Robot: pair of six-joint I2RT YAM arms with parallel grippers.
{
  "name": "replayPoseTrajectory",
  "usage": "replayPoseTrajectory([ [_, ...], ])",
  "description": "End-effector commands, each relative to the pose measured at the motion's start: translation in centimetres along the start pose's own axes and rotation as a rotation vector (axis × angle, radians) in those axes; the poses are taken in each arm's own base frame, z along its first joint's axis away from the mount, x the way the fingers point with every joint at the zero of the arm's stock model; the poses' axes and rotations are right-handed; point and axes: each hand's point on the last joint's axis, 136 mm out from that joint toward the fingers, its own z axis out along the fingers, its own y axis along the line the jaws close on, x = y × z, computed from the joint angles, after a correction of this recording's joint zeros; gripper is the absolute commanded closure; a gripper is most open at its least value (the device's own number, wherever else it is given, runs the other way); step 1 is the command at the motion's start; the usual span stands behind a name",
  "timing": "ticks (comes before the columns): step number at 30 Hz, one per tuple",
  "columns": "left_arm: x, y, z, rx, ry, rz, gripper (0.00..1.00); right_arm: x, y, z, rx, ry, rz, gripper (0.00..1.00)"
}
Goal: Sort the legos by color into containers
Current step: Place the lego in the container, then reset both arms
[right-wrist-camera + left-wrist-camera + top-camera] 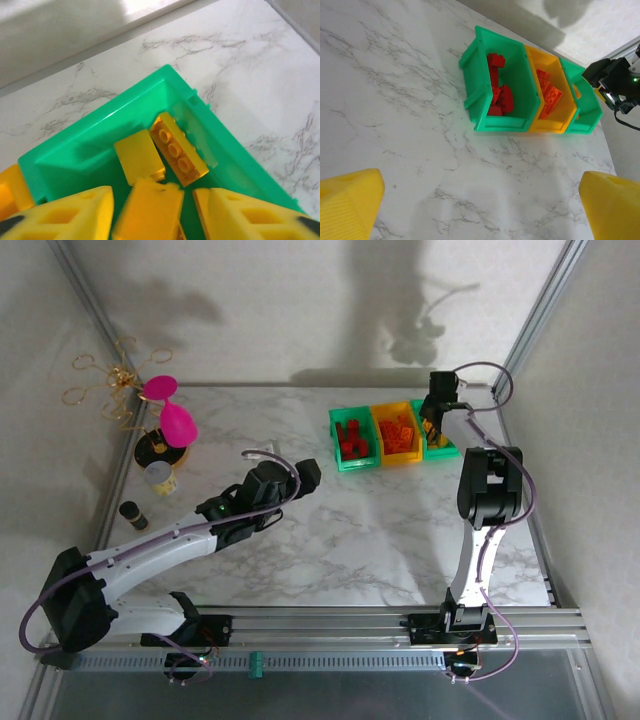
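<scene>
Three joined containers stand at the back right: a green one (352, 439) with red legos (500, 90), a yellow one (398, 435) with orange legos (547, 95), and a green one (441, 445) with yellow legos. My right gripper (152, 215) hangs open just over that right green bin (90, 145). A blurred yellow brick (150, 207) sits loose between its fingers, with a gap to the right finger. Two more yellow bricks (178, 150) lie on the bin floor. My left gripper (480, 210) is open over bare marble, well short of the bins.
Two pink cups (172, 410), a gold wire stand (110, 380), a small white cup (160, 475) and a dark little bottle (133, 513) crowd the left edge. Aluminium frame posts run along both sides, and a rail along the near edge.
</scene>
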Motion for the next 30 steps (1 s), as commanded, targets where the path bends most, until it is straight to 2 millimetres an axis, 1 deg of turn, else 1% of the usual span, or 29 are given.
replayPoseTrajectory([
  [1,-1.6,0.2,-0.6,0.004,-0.049,0.004,0.0,-1.7,-0.1,-1.8,0.028,-0.043,-0.024,0.38],
  [3,-2.7,0.7,-1.1,-0.017,-0.087,0.01,0.0,-2.3,0.2,-3.7,-0.001,-0.093,-0.021,0.3],
  [5,-4.3,1.9,-1.6,-0.07,-0.139,0.022,0.0,-2.8,0.1,-5.8,-0.036,-0.133,0.003,0.18],
  [8,-6.7,4.8,-2.0,-0.165,-0.214,0.03,0.0,-2.5,-0.8,-9.0,-0.068,-0.195,0.037,0.05],
  [9,-7.6,6.1,-2.2,-0.203,-0.248,0.038,0.0,-2.4,-0.9,-10.4,-0.08,-0.225,0.038,0.02],
  [10,-8.4,7.4,-2.5,-0.241,-0.288,0.05,0.0,-1.9,-1.2,-11.5,-0.085,-0.252,0.029,0.01],
  [11,-9.3,8.9,-2.9,-0.288,-0.337,0.047,0.0,-1.9,-1.2,-12.7,-0.085,-0.286,0.023,0.01],
  [12,-10.1,10.9,-3.4,-0.352,-0.391,0.033,0.0,-1.2,-1.8,-13.6,-0.06,-0.316,0.011,0.01],
  [14,-11.3,14.2,-3.9,-0.442,-0.453,0.017,0.0,-0.1,-2.8,-15.3,-0.03,-0.372,-0.006,0.02],
  [15,-11.7,16.2,-4.2,-0.504,-0.482,0.015,0.0,0.7,-3.6,-15.8,-0.021,-0.392,-0.012,0.01],
  [18,-12.3,20.7,-4.8,-0.656,-0.542,0.028,0.0,2.5,-6.2,-16.5,0.048,-0.448,-0.042,0.01],
  [20,-12.5,22.6,-4.9,-0.705,-0.581,0.044,0.0,3.3,-7.5,-16.5,0.099,-0.485,-0.073,0.01],
  [22,-12.5,24.2,-5.1,-0.735,-0.614,0.063,0.0,4.4,-8.1,-15.8,0.106,-0.511,-0.103,0.01],
  [24,-12.4,26.2,-6.0,-0.786,-0.677,0.058,0.0,5.5,-8.6,-14.7,0.072,-0.534,-0.109,0.02],
  [27,-11.7,27.9,-5.7,-0.742,-0.697,0.077,0.0,6.9,-8.9,-13.2,-0.018,-0.536,-0.092,0.01],
  [30,-10.7,28.7,-5.0,-0.7,-0.696,0.121,0.0,7.9,-8.6,-11.5,-0.068,-0.478,-0.111,0.01],
])
